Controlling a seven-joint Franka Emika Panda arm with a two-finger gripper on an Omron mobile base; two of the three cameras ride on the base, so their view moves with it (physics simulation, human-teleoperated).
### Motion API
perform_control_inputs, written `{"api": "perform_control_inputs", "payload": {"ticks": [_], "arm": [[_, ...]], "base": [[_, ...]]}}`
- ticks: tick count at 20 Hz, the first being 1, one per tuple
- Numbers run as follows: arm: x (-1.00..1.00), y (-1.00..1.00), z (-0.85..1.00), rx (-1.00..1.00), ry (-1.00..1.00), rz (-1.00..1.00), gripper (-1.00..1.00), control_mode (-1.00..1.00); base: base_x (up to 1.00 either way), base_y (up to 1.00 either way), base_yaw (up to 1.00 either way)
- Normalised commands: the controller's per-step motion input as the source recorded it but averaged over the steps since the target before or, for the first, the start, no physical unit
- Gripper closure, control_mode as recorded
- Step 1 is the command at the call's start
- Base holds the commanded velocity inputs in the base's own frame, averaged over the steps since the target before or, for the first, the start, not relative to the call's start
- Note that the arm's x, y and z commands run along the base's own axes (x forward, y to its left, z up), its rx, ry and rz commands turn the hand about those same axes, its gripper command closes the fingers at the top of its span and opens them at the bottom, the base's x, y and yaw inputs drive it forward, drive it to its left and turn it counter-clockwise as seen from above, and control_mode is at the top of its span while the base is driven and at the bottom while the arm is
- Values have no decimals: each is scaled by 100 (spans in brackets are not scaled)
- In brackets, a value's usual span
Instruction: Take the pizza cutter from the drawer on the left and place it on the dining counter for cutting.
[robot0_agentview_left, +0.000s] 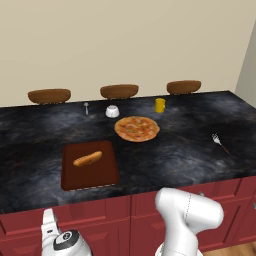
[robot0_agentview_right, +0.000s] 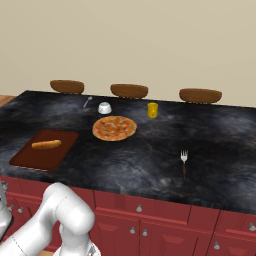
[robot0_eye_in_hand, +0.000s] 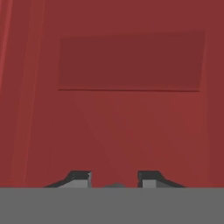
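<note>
Seen from the hand, the red drawer front is very close. My gripper is pressed up to it, its two dark fingertips rising at the bottom. A small grey knob sits between them and the jaws are open around it. The pizza cutter is hidden. In the left base view the drawer lies under the black marbled dining counter, with my white arm bent low in front of the cabinets.
On the counter are a dark red cutting board bearing a bread roll, a pizza, a white bowl, a yellow cup, a spoon and a fork. Three brown stools stand behind it.
</note>
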Motion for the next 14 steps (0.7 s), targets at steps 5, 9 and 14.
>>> {"api": "perform_control_inputs", "payload": {"ticks": [5, 9, 14], "arm": [[0, 0, 0, 0, 0, 0, 100, -100], [-10, 0, 0, 0, 0, -1, 100, -100], [-52, 0, 0, 0, 0, 0, 100, -100]], "base": [[0, 0, 0], [0, 0, 0], [0, 0, 0]]}}
